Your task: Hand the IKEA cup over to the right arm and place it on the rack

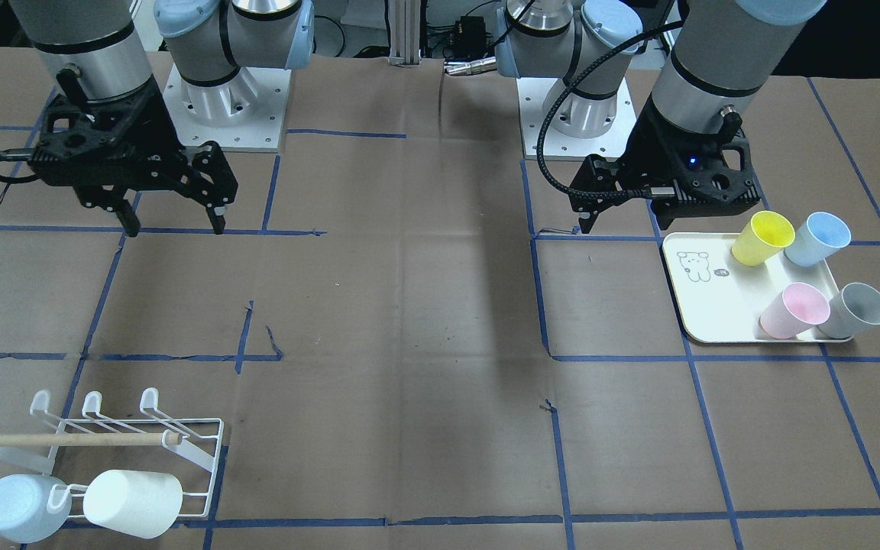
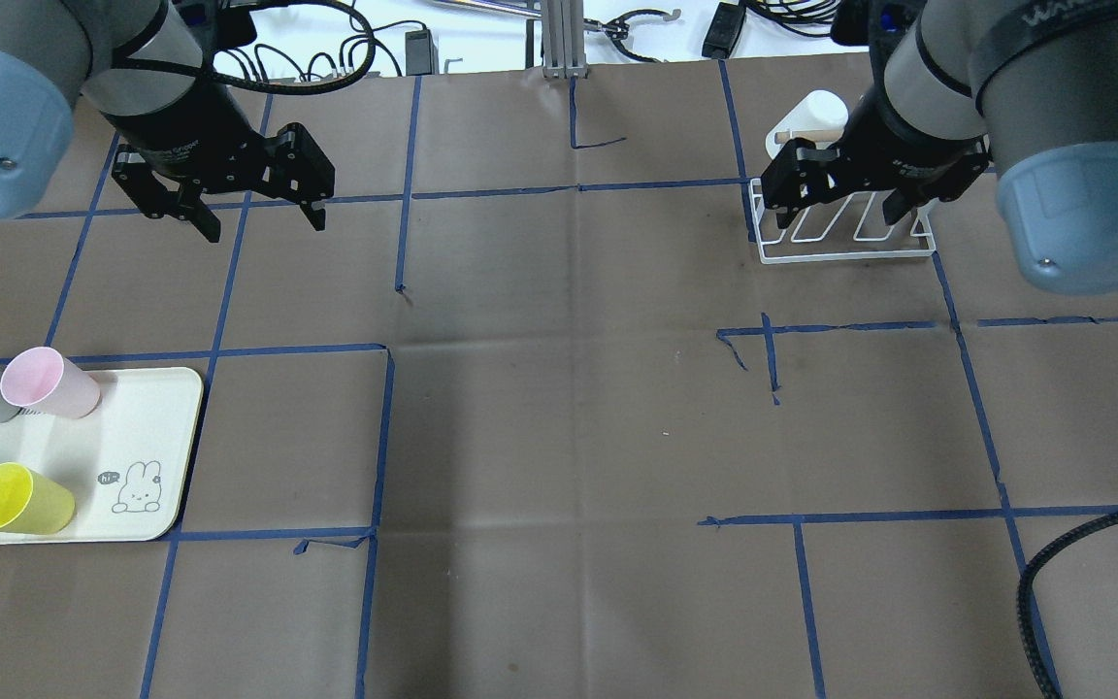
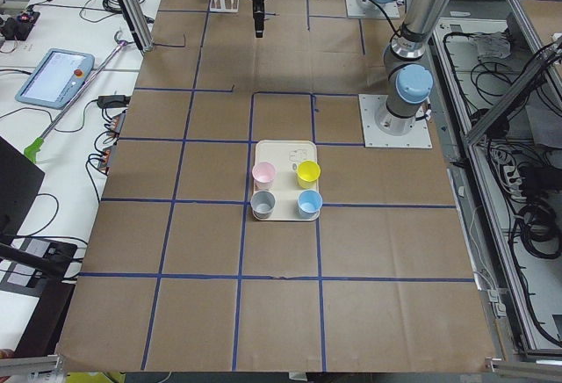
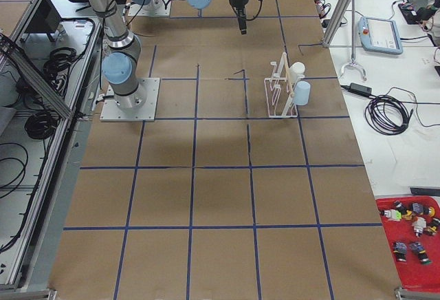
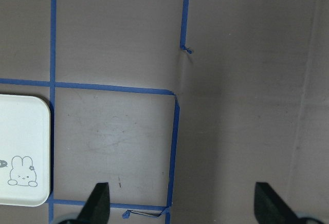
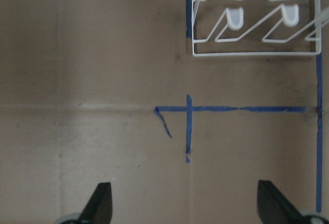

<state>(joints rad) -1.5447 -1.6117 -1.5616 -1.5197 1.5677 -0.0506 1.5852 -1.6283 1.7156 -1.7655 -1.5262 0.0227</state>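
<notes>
The table (image 2: 559, 437), papered brown and gridded with blue tape, lies under both my arms. My right arm (image 2: 1005, 87) reaches over the far right part of it. My right gripper (image 1: 175, 228) hangs above the paper with its fingers spread wide and nothing between them. It is near the rack (image 1: 66, 439) but clear of it. My left gripper (image 2: 266, 228) hovers on the far left, also spread and empty, well apart from the tray (image 1: 715, 305). That white tray sits at my left, nearer to me. The rack stands on the far right. A white cup (image 1: 133, 502) and a pale blue cup (image 1: 20, 508) sit over the prongs of its farther row. Four cups stand upright on the tray: yellow cup (image 1: 762, 237), light blue cup (image 1: 817, 238), pink cup (image 1: 794, 310) and grey cup (image 1: 854, 310). I hold none of them.
</notes>
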